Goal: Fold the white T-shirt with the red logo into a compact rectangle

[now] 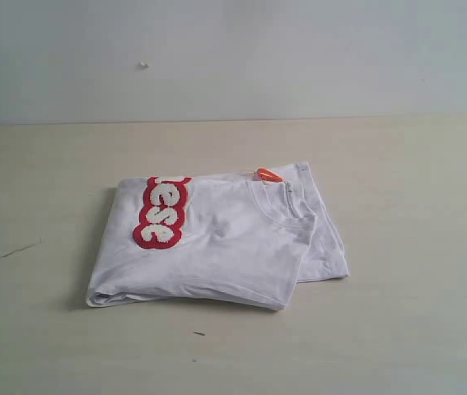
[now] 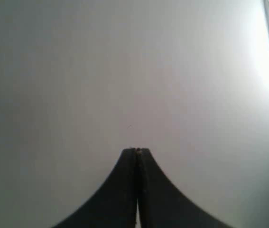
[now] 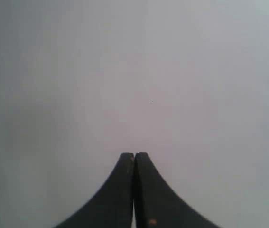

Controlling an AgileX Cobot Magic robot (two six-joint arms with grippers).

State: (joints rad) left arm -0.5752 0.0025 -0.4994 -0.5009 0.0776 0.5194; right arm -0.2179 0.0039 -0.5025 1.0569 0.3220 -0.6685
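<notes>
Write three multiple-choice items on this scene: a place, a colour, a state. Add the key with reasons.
1. In the exterior view, where on the folded white T-shirt does the red logo lie?
A) left part B) right part C) hidden underneath
2. What colour is the neck tag?
A) blue B) orange C) green
3. How are the left gripper and right gripper?
A) both open B) one open C) both shut
Key: 1 A, the letters sit near its left edge; 2 B, an orange tab shows at the far edge; 3 C, both wrist views show jaws pressed together.
</notes>
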